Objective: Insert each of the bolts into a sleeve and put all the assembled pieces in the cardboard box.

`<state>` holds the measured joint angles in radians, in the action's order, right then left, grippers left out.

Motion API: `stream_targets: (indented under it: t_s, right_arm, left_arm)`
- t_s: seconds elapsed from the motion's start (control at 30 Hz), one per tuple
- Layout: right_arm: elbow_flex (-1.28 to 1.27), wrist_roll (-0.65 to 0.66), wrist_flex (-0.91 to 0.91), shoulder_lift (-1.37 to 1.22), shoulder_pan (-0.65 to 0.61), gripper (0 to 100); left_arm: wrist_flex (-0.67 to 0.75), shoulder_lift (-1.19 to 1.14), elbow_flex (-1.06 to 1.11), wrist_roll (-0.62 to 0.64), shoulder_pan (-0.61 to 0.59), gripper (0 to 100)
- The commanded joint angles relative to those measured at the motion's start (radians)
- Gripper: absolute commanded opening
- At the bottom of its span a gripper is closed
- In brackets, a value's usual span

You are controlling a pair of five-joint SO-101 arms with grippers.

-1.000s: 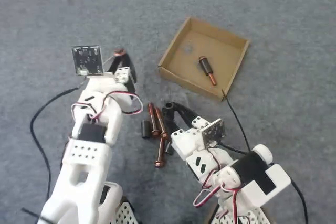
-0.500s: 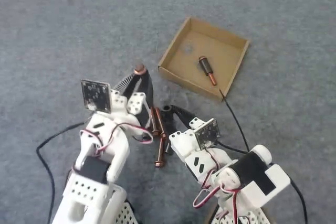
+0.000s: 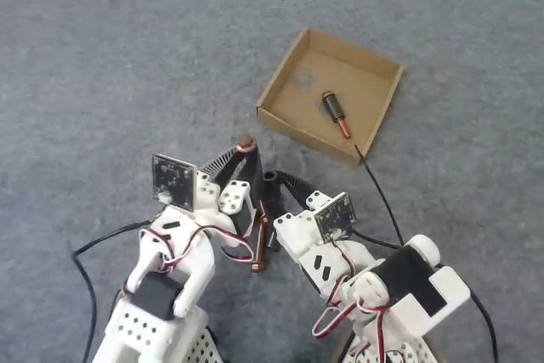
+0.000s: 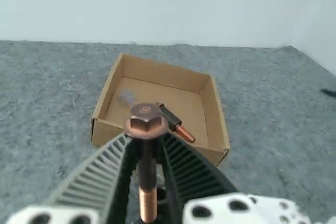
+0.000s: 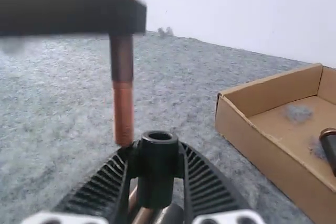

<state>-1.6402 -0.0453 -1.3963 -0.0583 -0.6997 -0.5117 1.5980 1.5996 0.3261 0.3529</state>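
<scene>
Right, both claws are loaded over the grey felt-topped bench (image 3: 93, 65). The left claw (image 4: 145, 142) is clamped hard on a copper hex-head bolt (image 4: 144, 123), pinching it just under the head, with ribbed fingers (image 4: 107, 166) either side and the shank hanging straight down. The right claw (image 5: 156, 156) is squeezed round a black sleeve (image 5: 156, 179), which stands upright with its open mouth facing up. From the right wrist view the bolt's tip sits just beside the sleeve's rim, about level with the mouth and off to one side, not inside the bore. Whether the two actually touch there, I cannot tell. From the high view the two claws meet nose to nose in the middle of the bench, bolt head uppermost, sleeve just beside it on the box side. A loose copper bolt (image 3: 260, 248) lies flat on the bench between the two arms, partly covered by them. Beyond the claws, near but apart from them, sits the cardboard box (image 3: 306, 136), open-topped. On its floor lies one assembled piece (image 3: 334, 114), a black sleeve with a copper bolt end poking out, lying on a slant with the copper end toward the near wall.
</scene>
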Motion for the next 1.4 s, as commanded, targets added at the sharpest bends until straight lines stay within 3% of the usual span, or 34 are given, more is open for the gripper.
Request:
stream_targets:
  t_s: [0.0, 0.57, 1.37]
  right_arm:
    - [0.023, 0.028, -0.007, -0.001, -0.024, 0.6]
    - [-0.003, 0.115, -0.005, -0.001, -0.070, 0.6]
    - [-0.008, 0.117, -0.008, 0.008, -0.064, 0.6]
  left_arm:
    - [0.051, 0.031, -0.008, 0.009, -0.003, 1]
    - [0.110, 0.026, -0.039, 0.012, -0.012, 1]
    - [0.044, 0.031, 0.030, 0.014, -0.006, 1]
